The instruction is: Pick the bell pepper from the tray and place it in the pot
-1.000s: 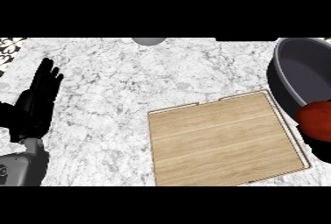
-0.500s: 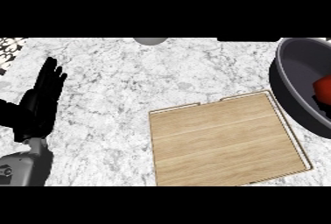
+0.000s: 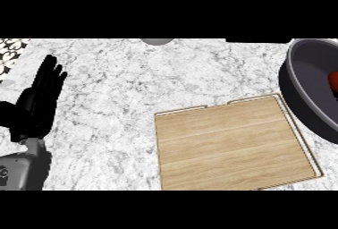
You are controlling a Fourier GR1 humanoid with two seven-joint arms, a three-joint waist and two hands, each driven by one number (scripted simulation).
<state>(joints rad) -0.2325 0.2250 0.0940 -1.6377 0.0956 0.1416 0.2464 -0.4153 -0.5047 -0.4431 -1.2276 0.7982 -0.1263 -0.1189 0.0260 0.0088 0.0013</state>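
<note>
White marbled surface (image 3: 119, 89) across the whole view. Wooden tray (image 3: 231, 143) low and right of centre, bare boards, raised rim with a notch on the far edge. Dark grey pot (image 3: 305, 96) at the right edge, cut off by the view, near wall just beside the tray's far right corner. Left hand (image 3: 36, 105) at the left edge, fingers straight and together, pointing up, holding nothing; at rest, well apart from tray and pot. Right hand barely in view, a black sliver at the right edge just under the red. Red sliver inside the pot at the very edge, most likely the bell pepper (image 3: 333, 80); mostly cut off, so pose impossible to read.

Judging from this: placing step at or near its end, pepper already within the pot wall and off the tray. For a clean finish: release only once the pepper sits low in the pot, lift the hand straight up clear of the rim, avoid brushing the pot wall or nudging the pot toward the tray. Left hand best left parked.
</note>
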